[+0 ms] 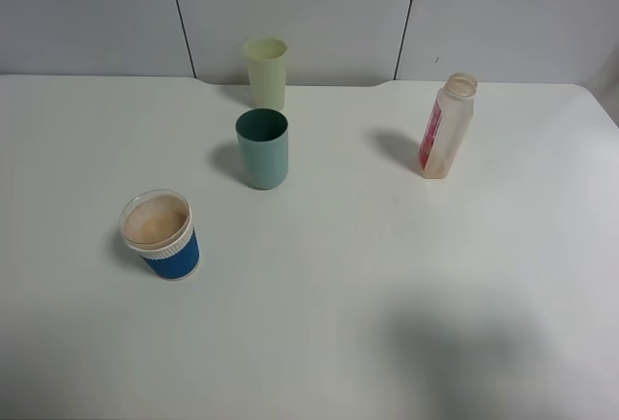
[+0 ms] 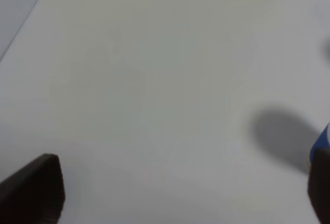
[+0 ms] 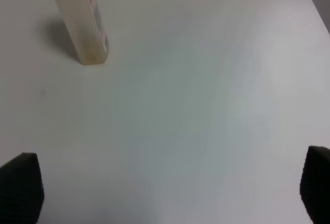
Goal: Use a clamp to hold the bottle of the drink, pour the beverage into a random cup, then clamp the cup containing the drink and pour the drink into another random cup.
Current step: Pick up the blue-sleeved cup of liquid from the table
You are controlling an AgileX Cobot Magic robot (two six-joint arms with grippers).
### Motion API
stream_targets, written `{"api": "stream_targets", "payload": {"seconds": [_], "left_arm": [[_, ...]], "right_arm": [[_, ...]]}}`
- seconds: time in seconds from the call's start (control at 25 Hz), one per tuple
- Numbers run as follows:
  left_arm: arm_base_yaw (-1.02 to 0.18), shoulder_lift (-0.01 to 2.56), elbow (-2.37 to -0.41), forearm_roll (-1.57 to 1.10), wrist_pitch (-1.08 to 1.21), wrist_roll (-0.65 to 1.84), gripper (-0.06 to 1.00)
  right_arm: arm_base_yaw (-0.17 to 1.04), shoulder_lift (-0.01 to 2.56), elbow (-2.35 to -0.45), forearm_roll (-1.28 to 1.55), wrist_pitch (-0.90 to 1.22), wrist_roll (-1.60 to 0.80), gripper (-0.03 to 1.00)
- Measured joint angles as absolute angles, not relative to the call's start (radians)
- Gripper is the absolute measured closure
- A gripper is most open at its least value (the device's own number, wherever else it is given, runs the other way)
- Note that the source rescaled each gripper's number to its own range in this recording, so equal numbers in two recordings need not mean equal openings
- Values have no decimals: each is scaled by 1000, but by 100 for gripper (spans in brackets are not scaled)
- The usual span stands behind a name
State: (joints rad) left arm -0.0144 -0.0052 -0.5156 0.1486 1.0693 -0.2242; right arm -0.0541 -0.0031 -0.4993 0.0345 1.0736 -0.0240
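A: Okay, anything gripped?
B: No. Left pincer (image 2: 175,193) is wide and empty, with the blue-and-white cup (image 1: 162,236) just beside one finger. Right pincer (image 3: 167,188) is wide and empty, and the bottle (image 1: 445,130) is well ahead of it.
A: Layout?
B: Bottle upright, uncapped, right rear of the tabletop (image 1: 387,294). Teal tumbler (image 1: 262,149) left of center, pale yellow-green tumbler (image 1: 266,72) just behind it. Blue-and-white cup front left, apart from both, tan inside.

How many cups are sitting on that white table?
3. A pale yellow-green tumbler stands at the back, a teal tumbler just in front of it, and a blue-and-white cup nearer the front left. None seems hidden.
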Motion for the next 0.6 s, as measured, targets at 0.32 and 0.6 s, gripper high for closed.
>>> {"api": "stream_targets", "payload": {"seconds": [0.32,0.6], "left_arm": [[-14,-5,-516,149,1069,-224,6],[-14,-5,-516,149,1069,-224,6]], "right_arm": [[-54,-3,-499,34,1074,-24,-3],[-54,-3,-499,35,1074,-24,-3]]}}
